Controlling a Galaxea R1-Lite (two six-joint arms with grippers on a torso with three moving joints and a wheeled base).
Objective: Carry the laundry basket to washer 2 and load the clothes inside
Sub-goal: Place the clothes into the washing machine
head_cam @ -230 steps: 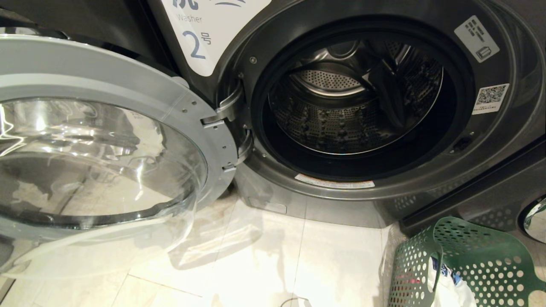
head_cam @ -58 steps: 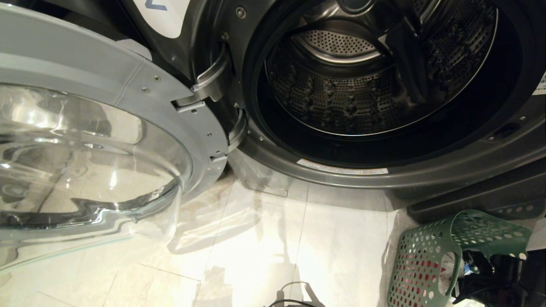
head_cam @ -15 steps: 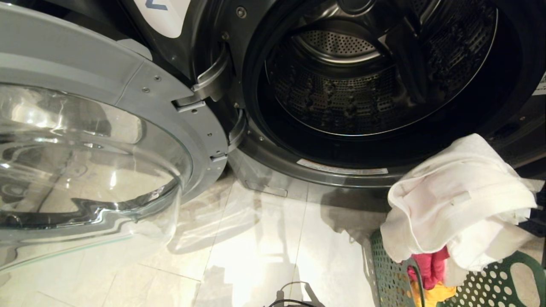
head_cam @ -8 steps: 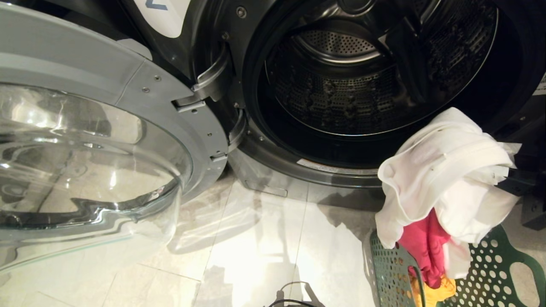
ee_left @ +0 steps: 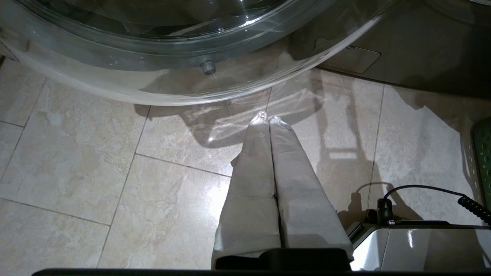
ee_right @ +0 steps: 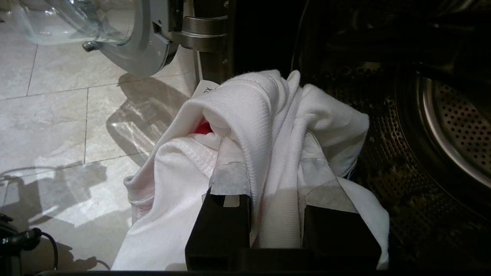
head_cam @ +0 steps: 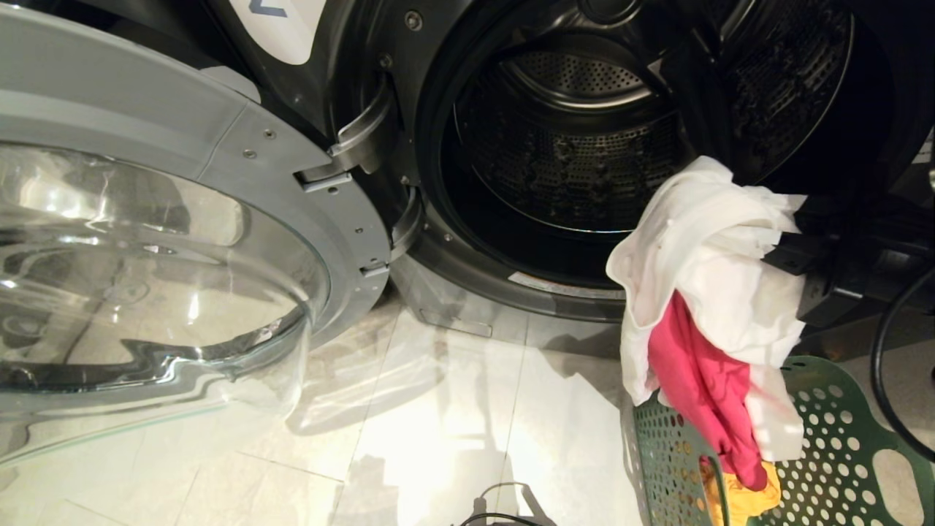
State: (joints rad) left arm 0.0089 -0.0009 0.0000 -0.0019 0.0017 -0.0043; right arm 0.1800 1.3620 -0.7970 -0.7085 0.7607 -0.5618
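My right gripper [head_cam: 781, 252] is shut on the clothes, a white garment [head_cam: 701, 241] bunched between its fingers [ee_right: 230, 172]. A pink-red piece [head_cam: 701, 380] hangs under it, and a yellow-orange one [head_cam: 741, 500] trails into the green laundry basket [head_cam: 840, 438] on the floor at lower right. The bundle hangs at the lower right rim of washer 2 [head_cam: 365, 58], in front of its open steel drum [head_cam: 577, 161]. The left gripper [ee_left: 268, 119] is shut and empty, low over the floor tiles.
The washer's glass door [head_cam: 146, 241] stands swung wide open on the left, over the pale tiled floor [head_cam: 438, 424]. A black cable [head_cam: 884, 380] loops beside the right arm. The basket's edge [ee_left: 484, 153] shows near the robot base [ee_left: 422, 245].
The right gripper has carried the bundle up and left, from above the basket to the drum's rim. More of the pink-red garment now hangs free. The left arm has stayed still.
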